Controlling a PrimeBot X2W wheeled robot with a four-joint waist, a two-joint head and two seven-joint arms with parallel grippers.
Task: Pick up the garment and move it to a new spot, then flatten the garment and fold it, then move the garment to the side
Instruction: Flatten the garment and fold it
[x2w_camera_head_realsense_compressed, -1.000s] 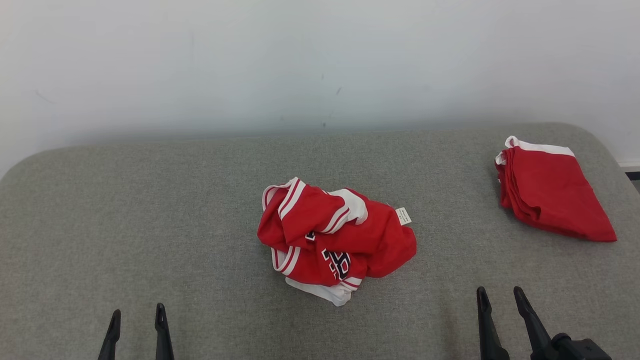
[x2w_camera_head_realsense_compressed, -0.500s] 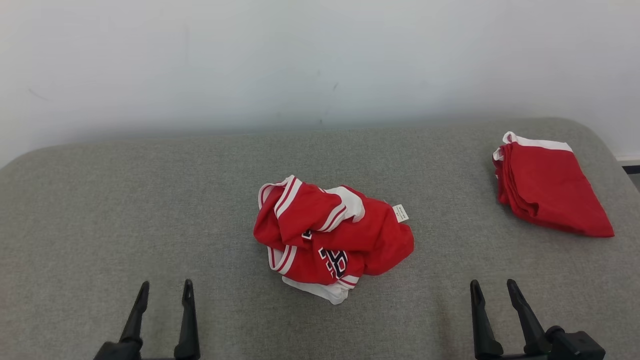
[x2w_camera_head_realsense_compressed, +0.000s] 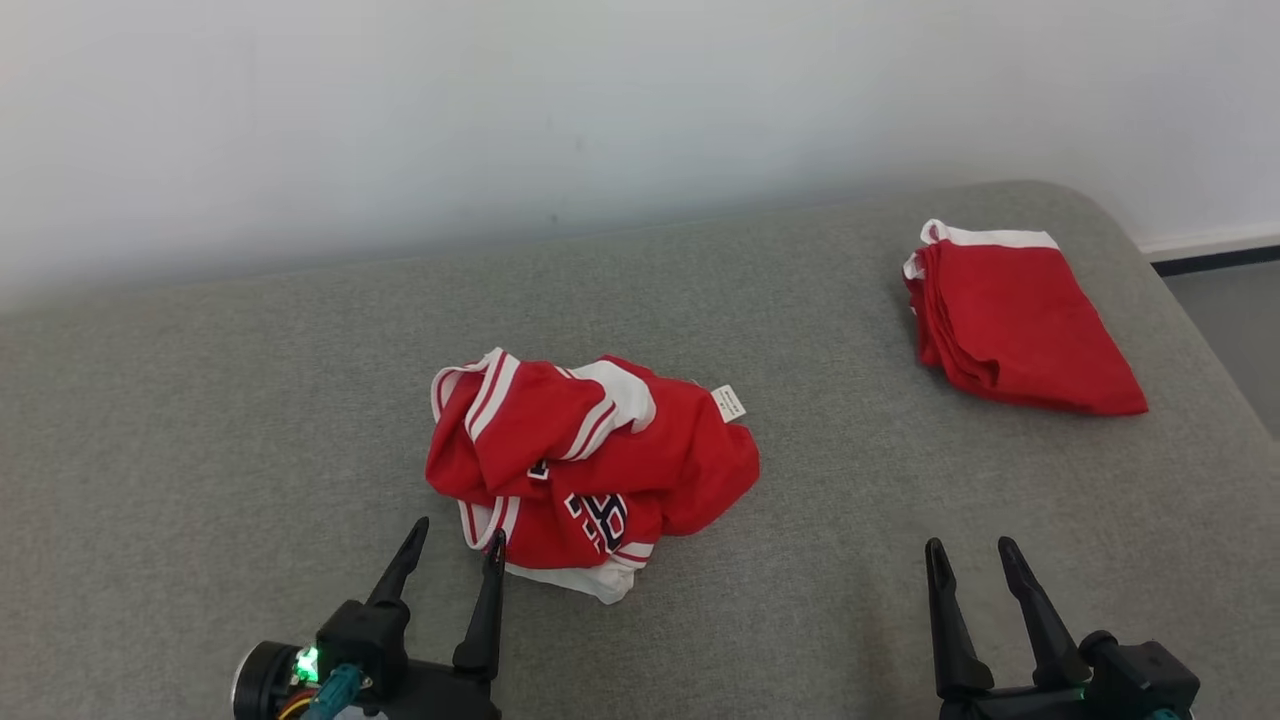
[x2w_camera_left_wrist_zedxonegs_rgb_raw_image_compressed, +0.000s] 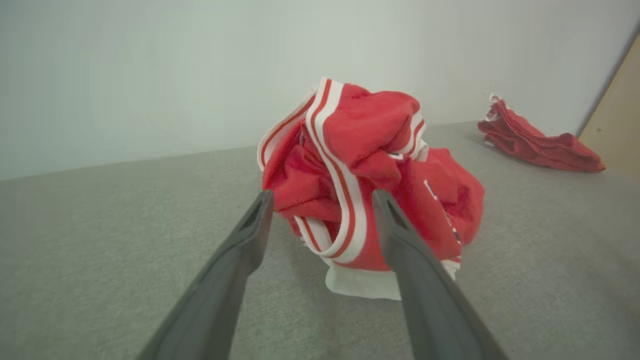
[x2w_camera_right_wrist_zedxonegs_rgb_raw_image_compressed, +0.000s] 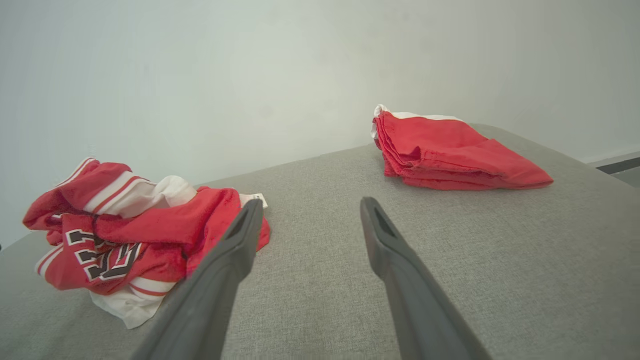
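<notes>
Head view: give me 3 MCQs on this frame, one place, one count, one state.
1. The folded garment lies:
A. at the far right of the grey surface
B. at its near left corner
C. dead centre

2. Red garments on the surface:
A. one
B. two
C. three

3. The left gripper, by the crumpled garment, is:
A. shut on it
B. open, holding nothing
C. shut, empty

Answers:
1 A: it sits by the far right edge.
2 B: one is folded, one is crumpled.
3 B: its fingers stand apart, with the cloth ahead of them and not clamped.
</notes>
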